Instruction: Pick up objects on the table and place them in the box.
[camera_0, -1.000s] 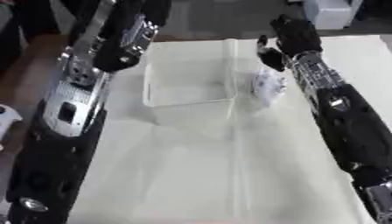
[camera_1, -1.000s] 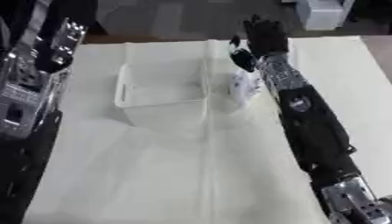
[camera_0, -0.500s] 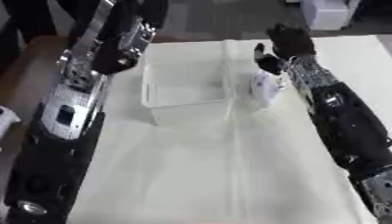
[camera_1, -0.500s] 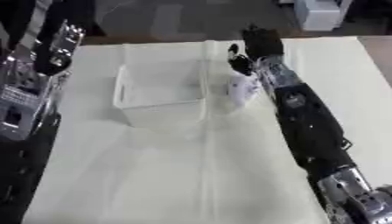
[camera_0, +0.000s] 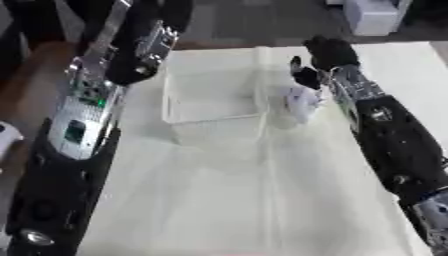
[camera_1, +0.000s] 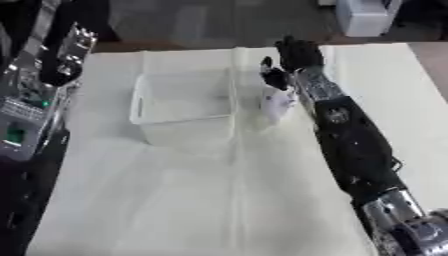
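You are still early in the job, going by how things lie: the box (camera_1: 184, 107), a white plastic tub sitting in the upper middle of the frame on the pale tabletop (camera_1: 219, 200), looks to hold nothing. Its floor reads bare through the open top, though the blur could hide something small or clear.

The one object you can see to move is a small white object (camera_0: 302, 100), crumpled or irregular in outline, just to the right of the box's right wall. It is still resting on the tabletop.

Your right hand (camera_0: 322, 59) is at the upper right of that object, reaching in from the lower right of the frame. Its dark fingers reach out level over the white object's top and the thumb side sits right against it; whether they are actually pinching it or only touching it, you cannot tell here.

Your left hand shows at the upper left of the frame. The left arm (camera_0: 83, 107) runs down the left side of the frame, its upper end passing out of the top edge beside the box's upper left corner.

What is left, as a judgement: secure the white object, carry it leftward over the right wall, and drop it inside. No other loose thing shows on the tabletop.
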